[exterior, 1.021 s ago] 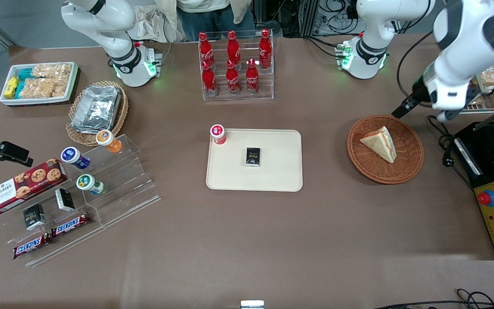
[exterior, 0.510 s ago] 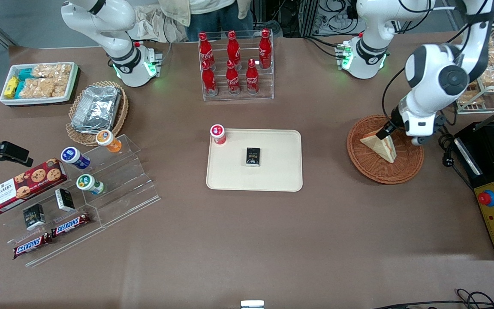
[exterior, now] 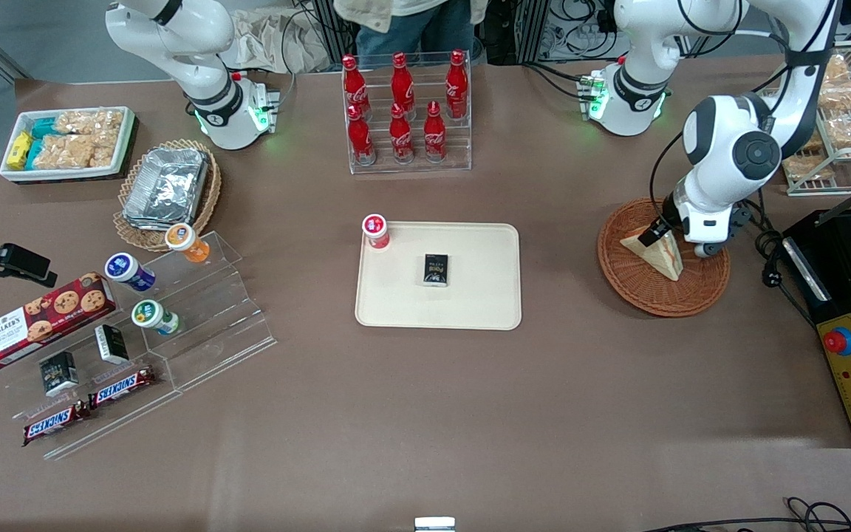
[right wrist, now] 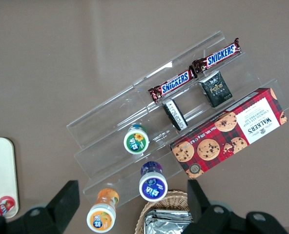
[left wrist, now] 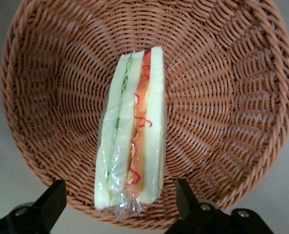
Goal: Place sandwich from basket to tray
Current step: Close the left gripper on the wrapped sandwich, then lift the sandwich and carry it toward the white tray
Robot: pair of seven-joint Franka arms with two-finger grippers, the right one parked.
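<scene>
We see the sandwich [exterior: 660, 253] lying in the basket [exterior: 699, 292], toward the working arm's end of the table, with the gripper [exterior: 649, 236] just above it, fingers [left wrist: 51, 200] spread to either side of the wedge. The tray [exterior: 484, 295] sits mid-table, well apart, carrying a small box [exterior: 436, 269] and a small bottle [exterior: 376, 230].

A plastic-wrapped triangular white-bread sandwich [left wrist: 132, 131] is lying in the round reddish-brown wicker basket [exterior: 699, 284] toward the working arm's end; the cream rectangular tray [exterior: 481, 295] is sitting mid-bench. The gripper [left wrist: 120, 202] is straddling the sandwich, fingers apart.
</scene>
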